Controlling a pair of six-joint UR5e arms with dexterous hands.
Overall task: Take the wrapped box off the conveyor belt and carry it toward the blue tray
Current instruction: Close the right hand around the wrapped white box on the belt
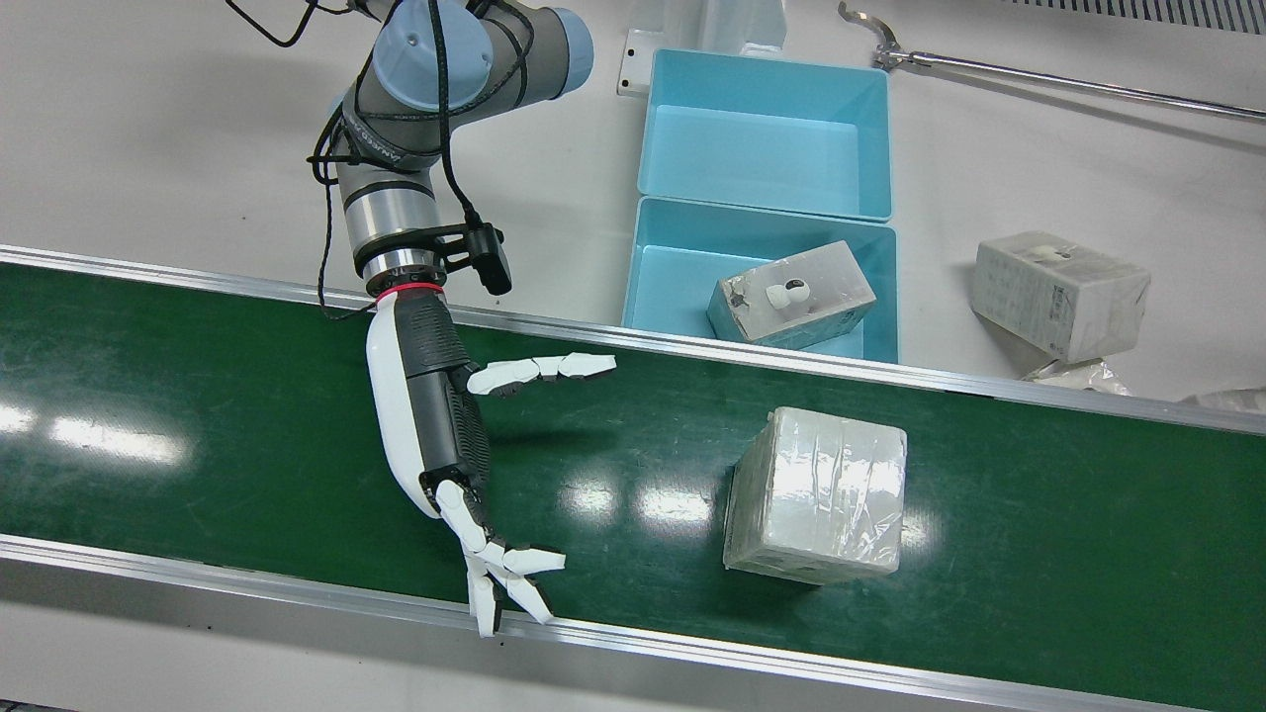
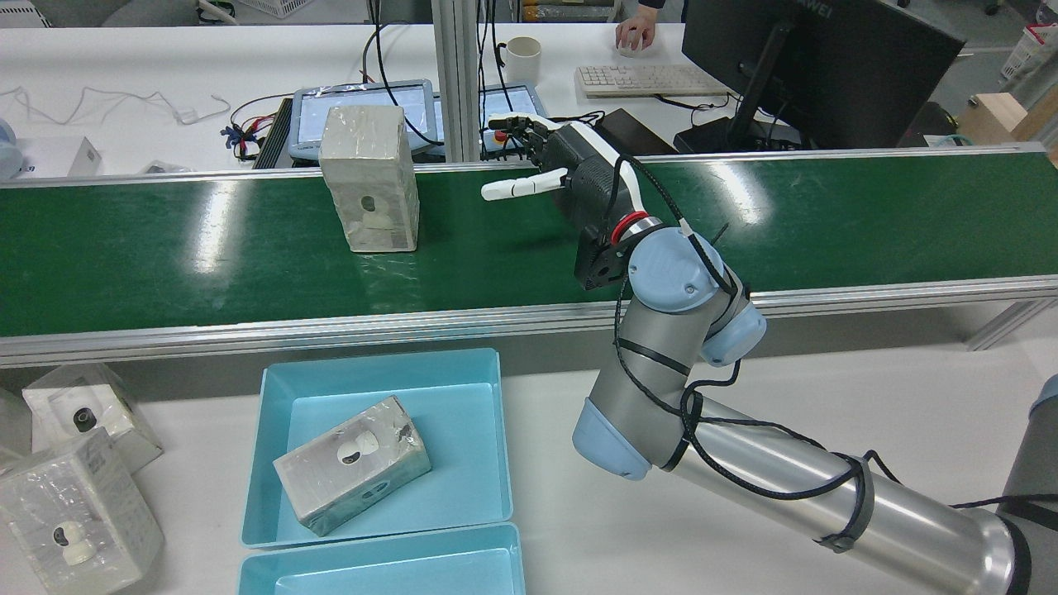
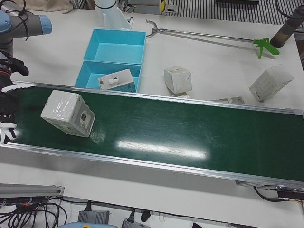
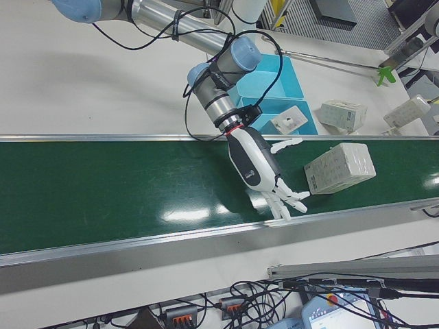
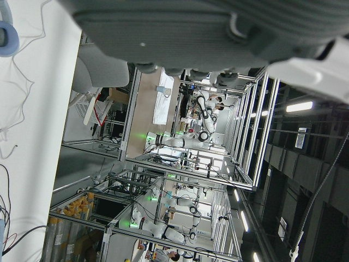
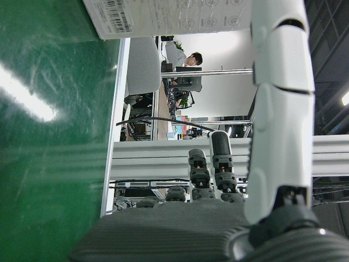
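Here the right hand (image 1: 450, 435) hangs over the green conveyor belt (image 1: 198, 435), empty, its fingers (image 1: 509, 583) spread toward the belt's operator-side rail and the thumb held out toward the wrapped box (image 1: 816, 494). That box stands on the belt, well apart from the hand and roughly level with the near blue tray (image 1: 658, 252), which sits on the white table just past the belt's robot-side rail and already holds another wrapped box (image 1: 791, 297). A second, empty blue tray (image 1: 767, 133) lies behind it, toward the table's robot-side edge.

To do the reach well, the hand should probably travel along the belt with the palm facing the box's nearest side, keeping its fingers wide until they straddle the box. The shiny wrap looks slippery, so a deep grasp across opposite faces seems safer than a fingertip pinch. Lifting clear of the rail before swinging toward the tray would avoid clipping it.

The left hand is open; its own camera shows part of the hand and the lab beyond.
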